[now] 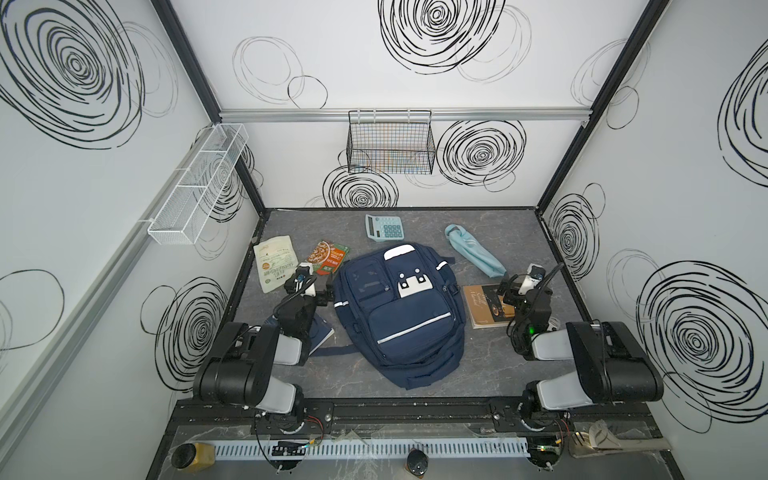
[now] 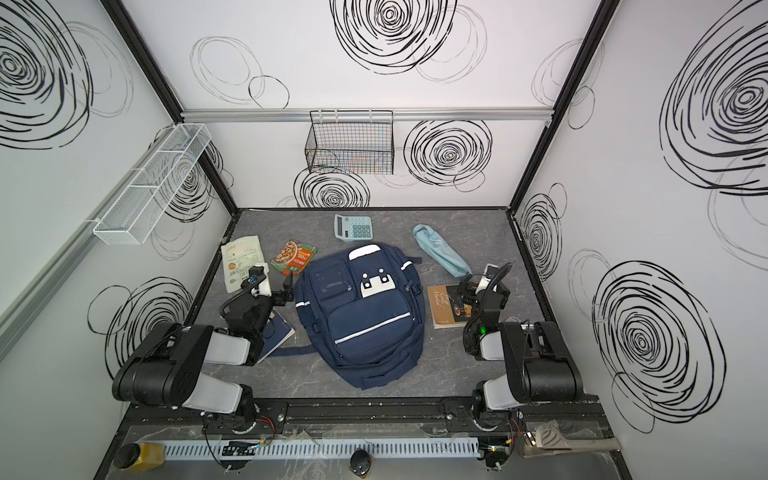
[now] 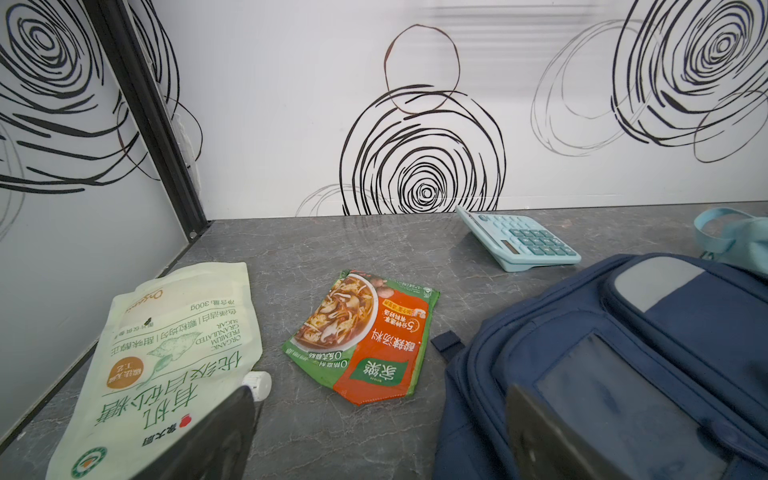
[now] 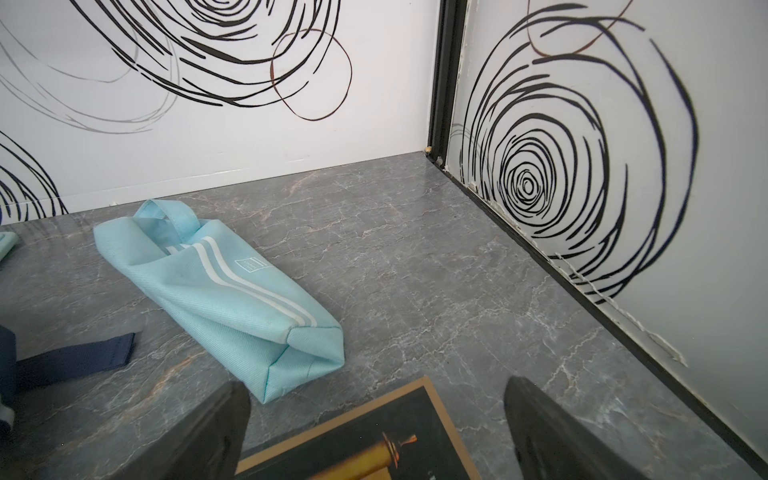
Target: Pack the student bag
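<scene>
The student bag (image 1: 399, 316) (image 2: 361, 316), navy with white stripes and a white face patch, lies flat in the middle of the table, front up, its zips looking shut. My left gripper (image 1: 322, 293) (image 3: 380, 399) hovers open by the bag's left side (image 3: 623, 353), with nothing between its fingers. My right gripper (image 1: 505, 293) (image 4: 374, 390) stands open over the far corner of a brown-edged book (image 1: 482, 307) (image 4: 365, 440), right of the bag. A navy strap (image 4: 75, 353) of the bag shows in the right wrist view.
A white sugar pouch (image 1: 275, 262) (image 3: 166, 365) and an orange-green soup packet (image 1: 328, 255) (image 3: 365, 332) lie back left. A teal calculator (image 1: 384, 227) and a light blue pencil case (image 1: 476, 253) (image 4: 216, 286) lie behind the bag. A blue notebook (image 1: 322, 334) lies under my left arm.
</scene>
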{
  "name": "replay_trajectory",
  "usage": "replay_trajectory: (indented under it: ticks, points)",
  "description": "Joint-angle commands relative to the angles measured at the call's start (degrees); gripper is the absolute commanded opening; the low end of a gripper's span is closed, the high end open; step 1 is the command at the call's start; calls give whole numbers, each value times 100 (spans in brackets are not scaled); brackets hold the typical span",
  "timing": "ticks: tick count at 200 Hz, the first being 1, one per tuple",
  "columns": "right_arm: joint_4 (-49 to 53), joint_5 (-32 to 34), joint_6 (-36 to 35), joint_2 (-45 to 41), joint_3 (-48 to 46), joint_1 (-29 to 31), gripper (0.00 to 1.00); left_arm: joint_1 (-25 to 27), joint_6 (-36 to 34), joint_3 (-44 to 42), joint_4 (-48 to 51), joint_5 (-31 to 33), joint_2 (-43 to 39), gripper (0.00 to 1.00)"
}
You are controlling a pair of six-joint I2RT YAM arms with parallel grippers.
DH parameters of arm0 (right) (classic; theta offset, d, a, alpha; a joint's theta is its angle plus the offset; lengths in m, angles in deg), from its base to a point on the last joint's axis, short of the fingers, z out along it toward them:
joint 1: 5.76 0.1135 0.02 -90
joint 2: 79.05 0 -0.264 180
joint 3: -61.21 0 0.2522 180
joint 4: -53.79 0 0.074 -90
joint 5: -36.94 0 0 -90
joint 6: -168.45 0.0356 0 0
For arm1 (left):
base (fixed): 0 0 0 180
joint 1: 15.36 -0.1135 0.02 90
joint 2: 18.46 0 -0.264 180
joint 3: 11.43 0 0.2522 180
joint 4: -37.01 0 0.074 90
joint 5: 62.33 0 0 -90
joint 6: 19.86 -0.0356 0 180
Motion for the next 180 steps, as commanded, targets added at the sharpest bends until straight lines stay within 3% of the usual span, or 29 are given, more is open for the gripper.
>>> replay_trajectory:
  ticks: [1,29,44,59,75,93,125,142,180]
  points:
    - [-262,98,-58,46,119,-26,100,-83,68,80,-355,-133,22,96]
    - [-159,-175,-20,55,176,-169,100,-11,58,79,-331,71,-54,96]
    - [-286,-108,-21,-19,82,-142,100,40,-92,28,24,-144,-622,96]
    - [-31,143,-161,-510,78,-16,100,519,-225,214,1168,876,-1630,96]
    - [1635,172,154,-1420,538,-29,100,917,202,532,1952,1143,-2545,96]
    - [2868,-823,666,-2045,1096,-239,96,1514,345,1246,2857,787,-3014,99]
    - [4420,-2552,1884,-2229,1944,-86,85,3086,74,3772,5813,151,-2231,95]
    - [4545,-3613,2391,-2302,1953,118,76,3751,126,4859,6999,-313,-1604,93]
    - [5115,-3924,2822,-3038,1367,691,74,4848,151,5789,8515,-679,-594,85]
